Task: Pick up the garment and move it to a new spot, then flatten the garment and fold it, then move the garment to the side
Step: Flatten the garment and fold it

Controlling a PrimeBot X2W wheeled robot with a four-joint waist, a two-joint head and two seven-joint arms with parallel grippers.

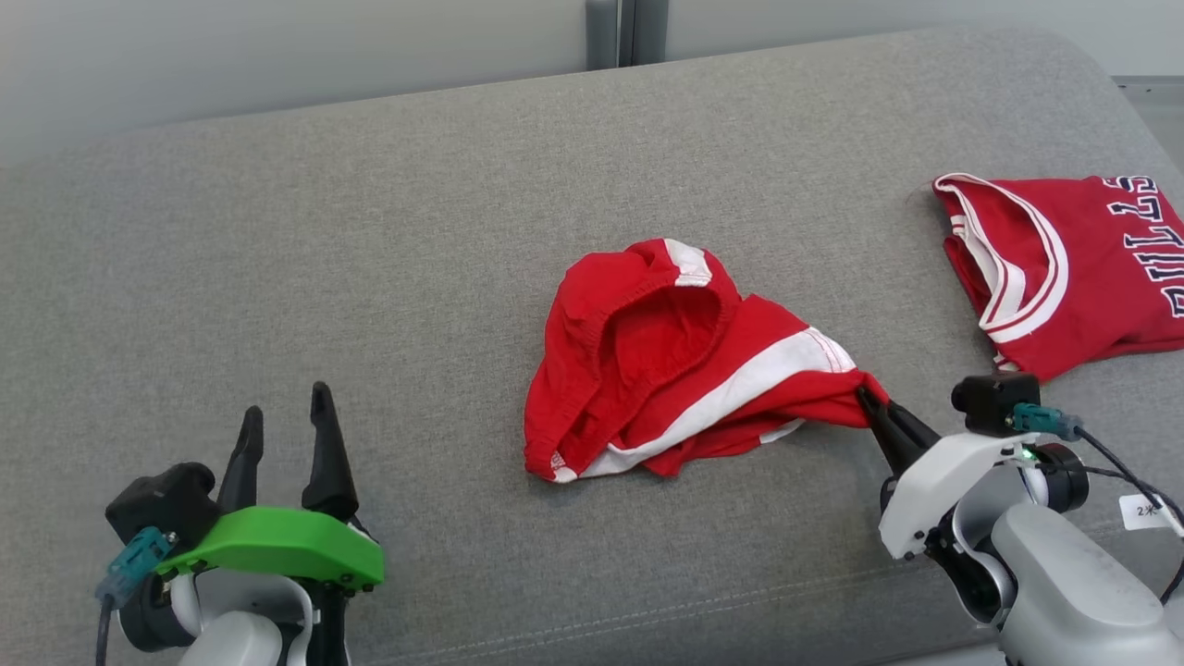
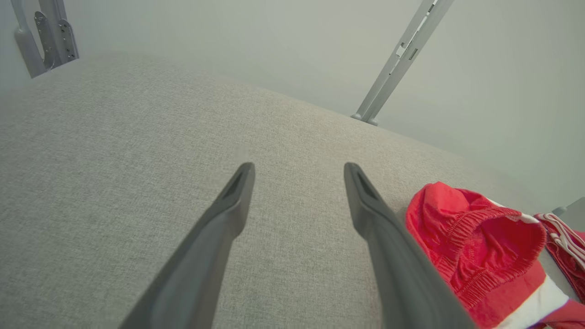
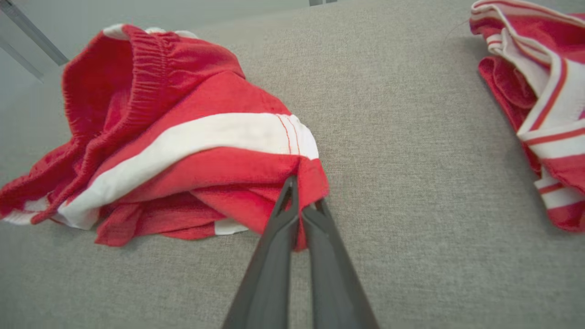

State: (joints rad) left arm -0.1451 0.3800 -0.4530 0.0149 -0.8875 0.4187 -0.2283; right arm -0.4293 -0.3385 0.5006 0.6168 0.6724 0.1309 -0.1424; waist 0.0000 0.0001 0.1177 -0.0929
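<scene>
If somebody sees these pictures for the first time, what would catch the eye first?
Crumpled red shorts with a white stripe lie in the middle of the grey cushion, one corner pinched by the shut right gripper. A red jersey lies at the far right, and the left gripper hangs open at the lower left, touching nothing.

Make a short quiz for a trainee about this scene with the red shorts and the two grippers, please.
1. True or false: the right gripper is shut on a corner of the red shorts.
2. Choose one. The left gripper is: A) open, touching nothing; B) shut on the shorts; C) shut and empty.
3. Fill the gap: the red jersey lies on the robot's ____ side of the shorts.

Key: 1 true; 2 A; 3 right.
</scene>
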